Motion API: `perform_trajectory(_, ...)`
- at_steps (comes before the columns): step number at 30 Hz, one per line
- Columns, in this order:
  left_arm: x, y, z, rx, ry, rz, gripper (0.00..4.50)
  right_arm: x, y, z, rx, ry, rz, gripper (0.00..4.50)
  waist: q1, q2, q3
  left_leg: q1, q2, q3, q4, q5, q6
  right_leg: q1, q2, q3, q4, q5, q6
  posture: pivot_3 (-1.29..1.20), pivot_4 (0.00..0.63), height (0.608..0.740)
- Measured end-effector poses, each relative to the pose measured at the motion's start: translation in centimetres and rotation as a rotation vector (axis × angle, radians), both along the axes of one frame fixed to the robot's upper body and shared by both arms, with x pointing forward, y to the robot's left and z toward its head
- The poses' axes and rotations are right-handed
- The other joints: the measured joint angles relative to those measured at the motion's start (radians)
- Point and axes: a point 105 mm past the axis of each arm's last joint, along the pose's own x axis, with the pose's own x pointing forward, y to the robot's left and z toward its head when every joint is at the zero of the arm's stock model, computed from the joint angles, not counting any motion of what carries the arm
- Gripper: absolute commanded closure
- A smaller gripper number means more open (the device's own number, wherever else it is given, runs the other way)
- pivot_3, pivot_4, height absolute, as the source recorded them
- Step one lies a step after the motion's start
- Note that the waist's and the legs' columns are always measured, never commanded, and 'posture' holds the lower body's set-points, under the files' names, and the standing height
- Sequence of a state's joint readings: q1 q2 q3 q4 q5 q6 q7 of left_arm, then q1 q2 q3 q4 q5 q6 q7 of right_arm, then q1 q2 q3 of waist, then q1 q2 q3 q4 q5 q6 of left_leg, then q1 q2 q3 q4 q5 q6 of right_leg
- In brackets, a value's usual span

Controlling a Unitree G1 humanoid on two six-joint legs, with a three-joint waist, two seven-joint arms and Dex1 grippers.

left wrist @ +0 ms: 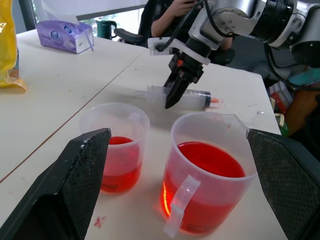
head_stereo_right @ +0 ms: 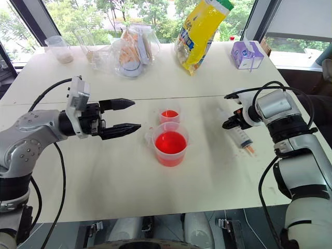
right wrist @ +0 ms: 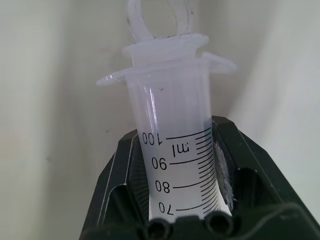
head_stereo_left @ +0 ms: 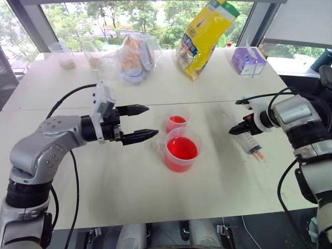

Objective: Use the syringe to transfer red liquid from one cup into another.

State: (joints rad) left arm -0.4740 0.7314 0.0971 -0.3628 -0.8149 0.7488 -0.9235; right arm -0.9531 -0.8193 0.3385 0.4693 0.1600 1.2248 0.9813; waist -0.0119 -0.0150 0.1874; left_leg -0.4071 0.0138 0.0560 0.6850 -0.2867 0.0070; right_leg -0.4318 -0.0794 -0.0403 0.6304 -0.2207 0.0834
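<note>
While lying flat on the white surface (head_stereo_left: pixel 129 171), large clear plastic syringe (head_stereo_left: pixel 244 137) sits clamped in right gripper (head_stereo_left: pixel 237 128), right of red-filled spouted beaker (head_stereo_left: pixel 181 151) and small clear cup (head_stereo_left: pixel 176 124). Left gripper (head_stereo_right: pixel 123 117) wide, holding nothing. Black fingers (right wrist: pixel 120 195) pinching barrel.

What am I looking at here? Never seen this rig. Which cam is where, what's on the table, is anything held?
It is a humanoid robot with two arms, each ending in a two-fingered black pincer. Two pictures come from a stereo camera on its head, looking down over the white table. The other two come from cameras on the wrists, looking along each pincer's fingers.

In the middle stand a spouted beaker and a smaller cup, both holding red liquid. At the far edge lie a yellow bag, a purple tissue box and clear containers.

The left pincer hangs open beside the cups. The right pincer has shut on the syringe, which lies on the table.
</note>
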Motion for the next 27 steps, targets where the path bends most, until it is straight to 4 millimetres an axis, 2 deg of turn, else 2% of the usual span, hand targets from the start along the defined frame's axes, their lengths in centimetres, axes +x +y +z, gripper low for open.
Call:
perform_trajectory(2, 0.2, 0.0, 0.4, 0.001, -0.011, -0.007, 0.00, 0.1, 0.5, 2.0, 0.072, -0.074, -0.016, 3.12, 0.001, 0.002, 0.001, -0.001, -0.001, 0.000, 0.000, 0.000, 0.000, -0.001, -0.001, 0.000, 0.000, 0.000, 0.000, 0.00, 0.150, 0.740)
perform_trajectory(4, 0.5, 0.1, 0.7, 0.000, -0.022, -0.016, 0.00, 0.2, 1.6, 5.9, 0.197, -0.237, 0.004, 3.12, 0.002, 0.002, 0.001, -0.002, -0.001, 0.000, 0.000, 0.000, 0.000, -0.002, 0.000, 0.000, 0.000, 0.000, 0.000, 0.00, 0.150, 0.740)
perform_trajectory(6, 0.8, 0.2, 1.1, 0.000, -0.027, -0.020, 0.00, -0.7, 3.8, 10.8, 0.333, -0.463, 0.107, 3.12, 0.001, 0.001, 0.001, -0.001, 0.000, -0.001, -0.001, 0.000, 0.000, -0.001, 0.000, -0.001, 0.000, 0.000, 0.000, 0.00, 0.150, 0.740)
perform_trajectory(7, 0.9, 0.1, 1.3, 0.001, -0.030, -0.031, 0.00, -1.4, 4.6, 12.4, 0.375, -0.554, 0.155, 3.12, 0.002, 0.001, 0.000, -0.001, 0.001, -0.001, -0.001, 0.000, 0.000, -0.001, 0.000, -0.002, 0.000, 0.000, 0.000, 0.00, 0.150, 0.740)
perform_trajectory(10, 1.1, -0.1, 1.6, 0.004, -0.033, -0.054, 0.00, -3.6, 6.5, 13.7, 0.453, -0.689, 0.276, 3.12, 0.004, 0.001, 0.000, -0.001, 0.000, -0.002, -0.001, 0.000, 0.000, 0.000, 0.000, -0.002, 0.000, 0.000, 0.000, 0.00, 0.150, 0.740)
perform_trajectory(14, 1.6, -0.4, 2.3, 0.007, -0.042, -0.078, 0.00, -7.1, 10.4, 16.8, 0.687, -0.932, 0.488, 3.12, 0.000, 0.001, 0.001, -0.001, 0.000, -0.001, -0.001, 0.000, 0.000, 0.000, -0.001, -0.001, 0.000, 0.000, 0.000, 0.00, 0.150, 0.740)
perform_trajectory(16, 1.8, -0.5, 2.8, 0.003, -0.049, -0.091, 0.00, -8.7, 11.4, 18.0, 0.789, -1.002, 0.545, 3.12, 0.000, 0.001, 0.000, 0.000, 0.000, -0.002, -0.001, 0.000, 0.000, 0.000, 0.000, -0.002, 0.000, 0.000, 0.000, 0.00, 0.150, 0.740)
perform_trajectory(18, 1.9, -0.6, 3.1, 0.000, -0.051, -0.105, 0.00, -9.6, 12.3, 17.7, 0.843, -1.030, 0.582, 3.12, 0.000, 0.001, 0.000, 0.000, 0.000, -0.002, -0.001, 0.000, 0.000, 0.001, 0.000, -0.001, 0.000, 0.000, 0.000, 0.00, 0.150, 0.740)
perform_trajectory(23, 2.3, -0.9, 3.4, 0.002, -0.043, -0.126, 0.00, -10.2, 14.7, 14.5, 0.890, -1.003, 0.609, 3.12, 0.000, 0.001, 0.000, 0.000, 0.000, -0.001, -0.001, 0.000, 0.000, 0.001, -0.001, -0.001, 0.000, 0.000, 0.000, 0.00, 0.150, 0.740)
perform_trajectory(27, 2.3, -1.2, 4.5, 0.001, -0.068, -0.149, 0.00, -10.2, 16.3, 12.4, 0.880, -1.032, 0.632, 3.12, 0.000, 0.001, 0.000, 0.000, -0.001, -0.001, -0.001, 0.000, 0.000, 0.000, 0.000, -0.001, 0.000, 0.000, 0.000, 0.00, 0.150, 0.740)
